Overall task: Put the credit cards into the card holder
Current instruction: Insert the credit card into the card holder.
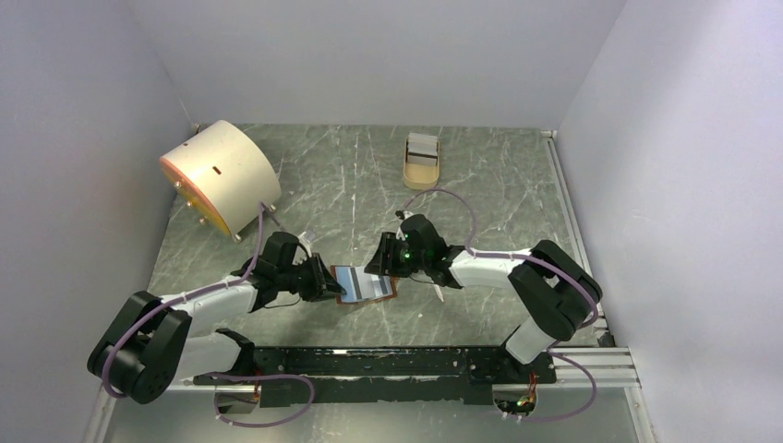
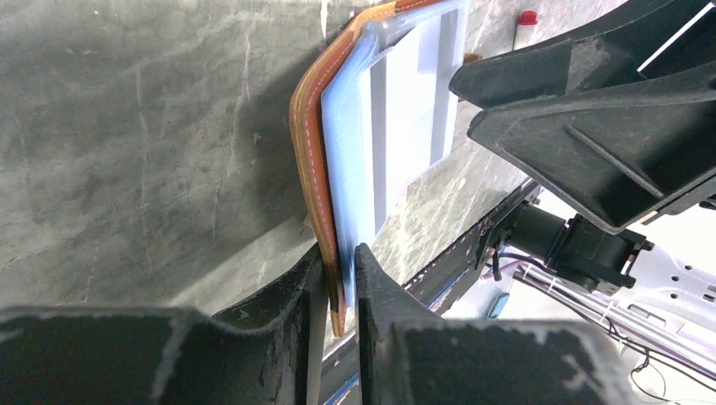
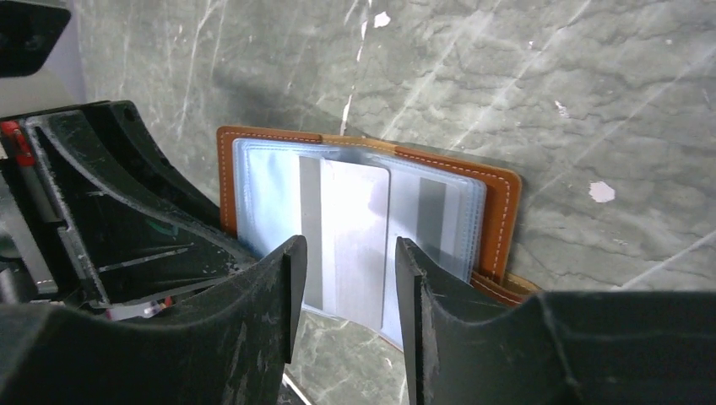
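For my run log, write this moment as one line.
left hand: grips card holder | right hand: open | credit card: in sleeve

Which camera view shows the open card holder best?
Right wrist: the card holder faces the camera, its inside pockets showing. Left wrist sees it edge-on, pinched by the left gripper; the top view shows it small.

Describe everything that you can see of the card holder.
The card holder is a small brown leather wallet with pale stitching, spread open near the middle of the table. Inside, light blue clear sleeves hold at least one pale card. The left fingers pinch one edge; the right fingers stand open in front of it.
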You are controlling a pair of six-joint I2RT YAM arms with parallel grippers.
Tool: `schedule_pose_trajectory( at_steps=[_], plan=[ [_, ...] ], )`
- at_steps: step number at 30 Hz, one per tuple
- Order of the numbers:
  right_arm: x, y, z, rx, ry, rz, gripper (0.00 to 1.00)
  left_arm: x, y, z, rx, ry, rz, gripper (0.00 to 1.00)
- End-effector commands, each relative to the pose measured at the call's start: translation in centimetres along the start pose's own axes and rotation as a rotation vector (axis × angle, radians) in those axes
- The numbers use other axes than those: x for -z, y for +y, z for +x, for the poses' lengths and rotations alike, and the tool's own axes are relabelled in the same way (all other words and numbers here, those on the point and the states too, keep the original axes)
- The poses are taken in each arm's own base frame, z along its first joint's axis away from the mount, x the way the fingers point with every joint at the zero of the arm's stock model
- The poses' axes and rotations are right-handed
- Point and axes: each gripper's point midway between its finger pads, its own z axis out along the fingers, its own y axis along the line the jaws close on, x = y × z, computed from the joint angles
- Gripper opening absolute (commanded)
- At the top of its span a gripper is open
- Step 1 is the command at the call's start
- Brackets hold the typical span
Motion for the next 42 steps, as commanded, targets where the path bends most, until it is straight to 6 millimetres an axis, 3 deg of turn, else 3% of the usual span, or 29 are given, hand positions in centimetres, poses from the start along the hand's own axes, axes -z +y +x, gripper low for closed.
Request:
schedule_pose_trajectory(
  at_steps=[1,12,17,22,25,30,35,42],
  plan=[
    [-0.2,-0.9,0.4,0.019,-0.001,0.046,0.47,0.1,-0.7,-0.5,-0.016,-0.021,0.034,0.22],
    [-2.3,1.2,2.0,-0.026,0.051,-0.035,0.48,0.2,-0.4,-0.6,-0.035,-0.037,0.02,0.23],
    [-2.0,3.9,2.2,-0.102,0.046,-0.195,0.47,0.0,-0.8,-0.7,-0.039,-0.033,0.047,0.27],
    [-1.5,4.9,2.5,-0.161,0.025,-0.279,0.46,0.1,-1.2,-1.1,-0.048,-0.04,0.052,0.29],
    [-1.2,5.0,2.7,-0.169,0.022,-0.297,0.45,0.0,-1.1,-1.1,-0.045,-0.041,0.048,0.3],
    [-0.8,3.0,1.6,-0.079,-0.024,-0.141,0.46,0.0,-0.5,-0.9,-0.02,-0.044,0.021,0.32],
    [-0.9,1.4,1.3,-0.037,-0.033,-0.037,0.48,0.0,0.9,-0.6,0.012,-0.024,-0.053,0.25],
    [-1.8,0.0,2.0,-0.017,-0.013,0.017,0.48,0.6,0.6,-0.7,0.012,-0.056,-0.035,0.32]
  ],
)
